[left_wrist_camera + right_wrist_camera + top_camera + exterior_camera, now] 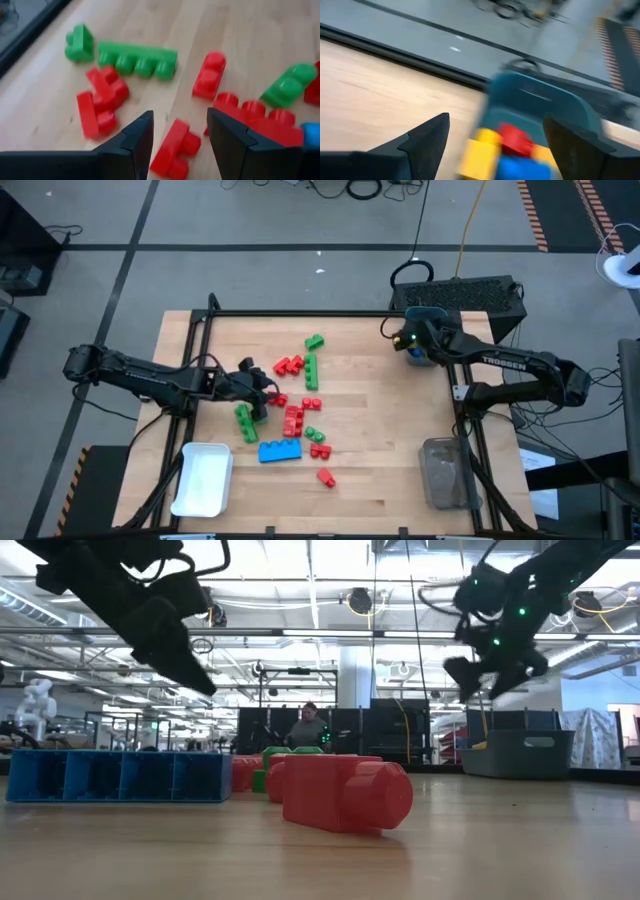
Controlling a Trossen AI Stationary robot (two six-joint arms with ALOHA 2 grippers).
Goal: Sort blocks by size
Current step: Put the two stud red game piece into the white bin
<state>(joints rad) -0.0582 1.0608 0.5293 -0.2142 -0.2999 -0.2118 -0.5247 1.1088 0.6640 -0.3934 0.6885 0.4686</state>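
Red small brick [175,149] on the wood between the left gripper [179,142]'s spread fingers could skid sideways if they close off-centre, while the right gripper [492,145] hangs spread over the teal bin [540,105].

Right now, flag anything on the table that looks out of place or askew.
Nothing looks spilled or damaged. The loose blocks lie jumbled at mixed angles mid-table, unsorted as expected. The teal bin already holds yellow, red and blue blocks; the white bin and clear bin sit upright.

High cam looks down at an angle, low cam level across table [380,430]; both catch blocks [291,420].
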